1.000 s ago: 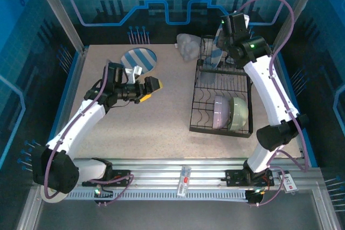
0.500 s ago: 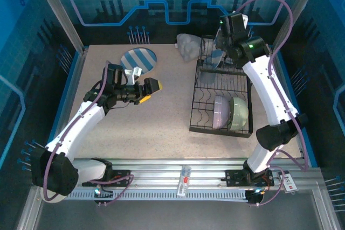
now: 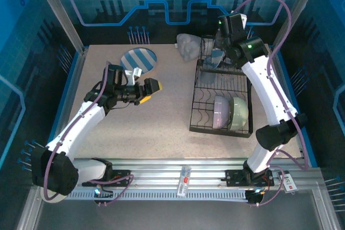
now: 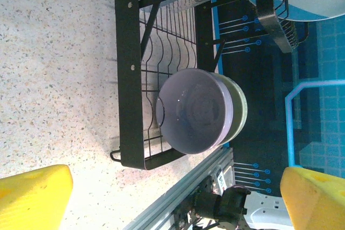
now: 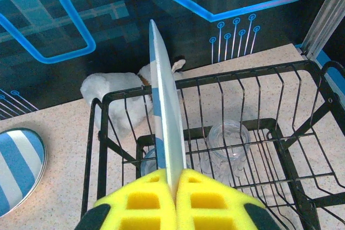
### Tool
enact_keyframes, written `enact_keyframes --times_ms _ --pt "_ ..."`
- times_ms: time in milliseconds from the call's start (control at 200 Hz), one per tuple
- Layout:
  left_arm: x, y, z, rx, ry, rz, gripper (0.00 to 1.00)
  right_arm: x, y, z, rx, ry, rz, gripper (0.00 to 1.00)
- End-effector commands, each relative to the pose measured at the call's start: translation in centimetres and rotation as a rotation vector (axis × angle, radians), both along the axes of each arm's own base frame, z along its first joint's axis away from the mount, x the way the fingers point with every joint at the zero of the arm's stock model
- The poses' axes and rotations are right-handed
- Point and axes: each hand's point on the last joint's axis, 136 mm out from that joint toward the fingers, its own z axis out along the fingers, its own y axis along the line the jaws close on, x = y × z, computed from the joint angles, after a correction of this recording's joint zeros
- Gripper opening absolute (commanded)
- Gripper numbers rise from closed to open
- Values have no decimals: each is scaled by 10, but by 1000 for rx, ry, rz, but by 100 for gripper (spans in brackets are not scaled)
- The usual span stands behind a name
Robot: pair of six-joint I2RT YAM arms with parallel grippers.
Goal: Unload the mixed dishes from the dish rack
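Note:
The black wire dish rack [image 3: 192, 117] stands at the table's right. My right gripper [image 5: 175, 184] is shut on the edge of an upright plate [image 5: 164, 111], white on one face and blue-striped on the other, over the rack's far basket [image 5: 102, 133]. Two clear cups [image 5: 229, 141] lie in that basket. A lavender bowl [image 4: 191, 110] and a pale green bowl [image 4: 237, 106] stand on edge in the rack's near slots. Another striped plate [image 3: 139, 58] lies flat on the table at far left. My left gripper [image 3: 151, 90] hangs open above the table's middle, facing the rack, with nothing between its fingers [image 4: 32, 192].
A crumpled whitish bag [image 3: 187, 46] lies behind the rack's far left corner. Blue walls close the back and sides. An aluminium rail [image 3: 183, 171] runs along the near edge. Bare tabletop [image 3: 161, 117] stretches between the left arm and the rack.
My right gripper has closed onto the upright plate's edge. The left arm has stayed where it was.

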Motion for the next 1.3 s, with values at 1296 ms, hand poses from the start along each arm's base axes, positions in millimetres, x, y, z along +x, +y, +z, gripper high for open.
enact_keyframes --times_ms 1296 --pt "6 -16 29 -103 -76 -88 99 -29 -44 81 -70 -222 -129 0"
